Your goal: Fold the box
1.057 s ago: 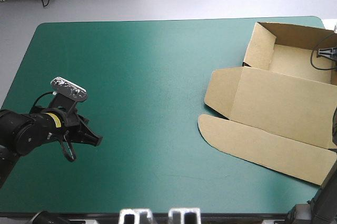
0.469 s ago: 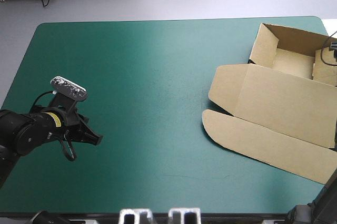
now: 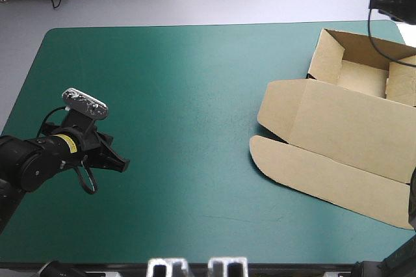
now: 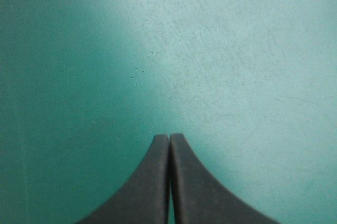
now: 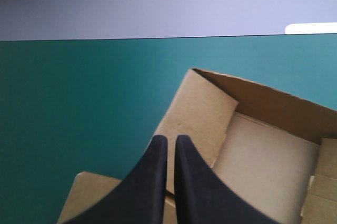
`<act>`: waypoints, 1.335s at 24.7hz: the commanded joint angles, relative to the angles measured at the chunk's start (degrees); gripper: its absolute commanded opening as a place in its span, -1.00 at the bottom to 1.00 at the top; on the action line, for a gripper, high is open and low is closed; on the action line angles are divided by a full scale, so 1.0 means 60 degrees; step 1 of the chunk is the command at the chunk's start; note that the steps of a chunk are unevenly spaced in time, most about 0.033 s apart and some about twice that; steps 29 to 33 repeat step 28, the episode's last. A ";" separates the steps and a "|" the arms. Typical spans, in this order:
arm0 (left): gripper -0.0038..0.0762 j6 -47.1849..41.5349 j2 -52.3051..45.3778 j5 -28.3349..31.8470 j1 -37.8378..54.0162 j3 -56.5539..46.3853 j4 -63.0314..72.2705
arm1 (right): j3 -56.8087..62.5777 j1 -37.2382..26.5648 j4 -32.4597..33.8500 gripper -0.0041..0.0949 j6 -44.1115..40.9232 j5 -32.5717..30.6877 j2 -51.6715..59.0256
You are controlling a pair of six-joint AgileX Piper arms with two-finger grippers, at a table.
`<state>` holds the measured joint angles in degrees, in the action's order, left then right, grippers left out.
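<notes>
The brown box [image 3: 344, 127] lies at the table's right side as an open tray with its lid flat toward the front. The tray's walls [image 3: 325, 56] stand raised at the far right corner. A long rounded flap [image 3: 318, 176] rests on the teal-green cover. My right gripper [image 5: 168, 141] is shut on nothing and hangs raised above the box [image 5: 263, 171]. Far across the table, near its left edge, my left gripper [image 3: 120, 165] is shut and empty. In its own view the left gripper [image 4: 169, 137] points at bare cover.
The teal-green cover [image 3: 195, 108] lies bare between the left gripper and the box. The table's far edge [image 5: 105, 40] runs just beyond the tray. The box's right side passes the table's right edge in the high view.
The right arm has risen out of the tray and pulled back toward the far right corner. The box slid slightly right earlier. The left gripper has shifted a little.
</notes>
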<state>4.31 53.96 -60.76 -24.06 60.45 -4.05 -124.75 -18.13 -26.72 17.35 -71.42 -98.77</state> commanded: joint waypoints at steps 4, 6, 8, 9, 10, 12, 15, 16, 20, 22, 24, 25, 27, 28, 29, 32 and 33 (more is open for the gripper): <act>-0.93 -0.0102 -0.0078 0.0473 -0.0016 0.0134 0.0076 | 0.1629 0.1833 0.0990 -0.96 0.0327 -0.0024 0.1543; -0.93 -0.0102 -0.0078 0.0514 -0.0016 -0.0131 0.0210 | 0.3041 0.2450 0.1367 -0.96 0.0489 -0.0024 0.2235; -0.93 -0.0102 -0.0078 0.0496 -0.0016 -0.0465 0.0405 | 0.4388 0.2768 0.1384 -0.96 0.0701 -0.0024 0.2899; -0.93 -0.0135 -0.0078 0.0513 -0.0016 -0.0573 0.0458 | 0.4878 0.2851 0.1384 -0.96 0.0788 -0.0024 0.3153; -0.93 -0.0180 -0.0078 0.0534 -0.0016 -0.0682 0.0529 | 0.5382 0.2872 0.1358 -0.96 0.0904 -0.0024 0.3421; -0.93 -0.0207 -0.0078 0.0630 -0.0016 -0.0872 0.0675 | 0.6287 0.2872 0.1199 -0.96 0.1119 0.0024 0.3935; -0.93 -0.0330 -0.0078 0.0804 -0.0016 -0.1143 0.0909 | 0.8183 0.2872 0.0992 -0.95 0.1857 0.0671 0.5191; -0.93 -0.0330 -0.0078 0.0828 -0.0016 -0.1257 0.0909 | 0.9157 0.2872 0.0992 -0.96 0.2218 0.1026 0.5937; -0.93 -0.0335 -0.0135 0.0842 -0.0016 -0.1288 0.0951 | 1.1174 0.2872 0.1032 -0.96 0.2332 0.1627 0.7689; -0.93 -0.0352 -0.0135 0.0737 -0.0016 -0.1353 0.1117 | 1.1865 0.2872 0.1048 -0.96 0.2332 0.1630 0.8296; -0.93 -0.0352 -0.0135 0.0799 -0.0016 -0.1524 0.1257 | 1.2230 0.2872 0.1048 -0.96 0.2332 0.1718 0.8543; -0.93 -0.0352 -0.0135 0.0839 -0.0016 -0.1613 0.1278 | 1.2414 0.2872 0.1068 -0.96 0.2332 0.1759 0.8649; -0.93 -0.0352 -0.0135 0.0910 -0.0016 -0.1815 0.1296 | 1.2667 0.2872 0.1106 -0.96 0.2332 0.1810 0.8764; -0.93 -0.0352 -0.0135 0.0910 -0.0016 -0.1892 0.1323 | 1.2765 0.2872 0.1107 -0.96 0.2332 0.1810 0.8783; -0.93 -0.0352 -0.0135 0.0910 -0.0016 -0.1892 0.1323 | 1.2765 0.2872 0.1107 -0.96 0.2332 0.1810 0.8783; -0.93 -0.0352 -0.0135 0.0910 -0.0016 -0.1892 0.1323 | 1.2765 0.2872 0.1107 -0.96 0.2332 0.1810 0.8783; -0.93 -0.0352 -0.0135 0.0910 -0.0016 -0.1892 0.1323 | 1.2765 0.2872 0.1107 -0.96 0.2332 0.1810 0.8783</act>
